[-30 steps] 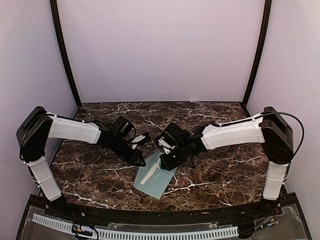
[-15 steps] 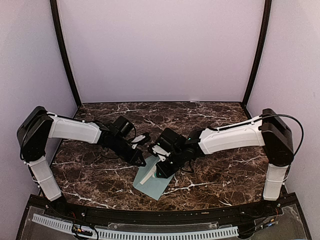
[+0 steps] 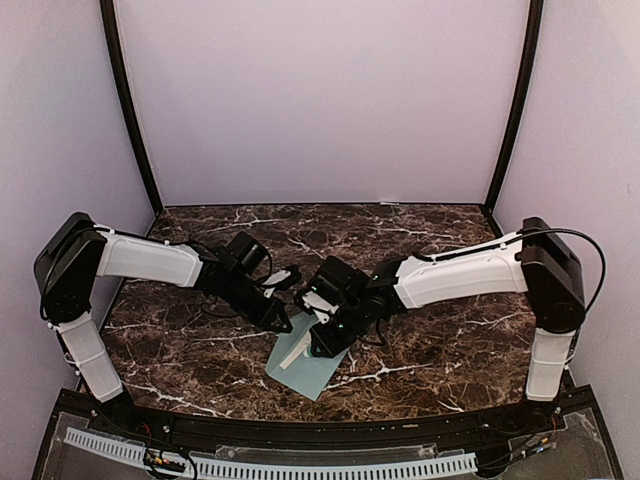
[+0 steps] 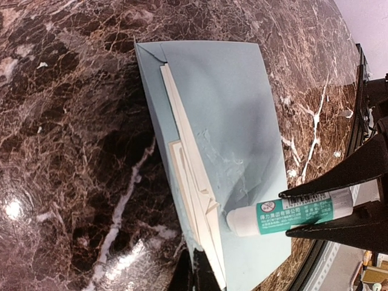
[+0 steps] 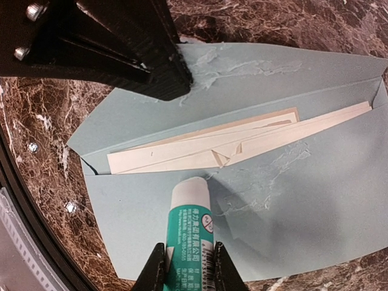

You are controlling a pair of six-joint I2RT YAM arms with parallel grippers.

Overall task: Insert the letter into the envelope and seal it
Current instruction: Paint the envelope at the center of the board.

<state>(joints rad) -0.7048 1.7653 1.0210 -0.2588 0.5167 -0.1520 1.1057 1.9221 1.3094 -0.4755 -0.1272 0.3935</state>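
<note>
The pale teal envelope [image 3: 306, 372] lies on the marble table, mouth open, with shiny glue smears on its body [image 5: 315, 206] and flap. The folded cream letter [image 5: 182, 154] sits in the mouth, its edge sticking out [image 4: 188, 170]. My left gripper [image 4: 197, 267] is shut on the envelope's flap edge and holds the flap back; it also shows in the right wrist view [image 5: 176, 76]. My right gripper [image 5: 189, 248] is shut on a green-and-white glue stick [image 5: 193, 224], whose white tip touches the envelope body just below the letter. The stick also shows in the left wrist view [image 4: 291, 215].
The dark marble table [image 3: 440, 330] runs to pale walls at the back and sides. A black rail [image 3: 300, 430] edges the near side, close to the envelope's near corner. Both arms [image 3: 150, 262] [image 3: 460, 272] meet over the table's middle front.
My right gripper has moved left and nearer with the glue stick, from near the letter's far end to farther down the envelope's body. The left gripper has stayed on the flap.
</note>
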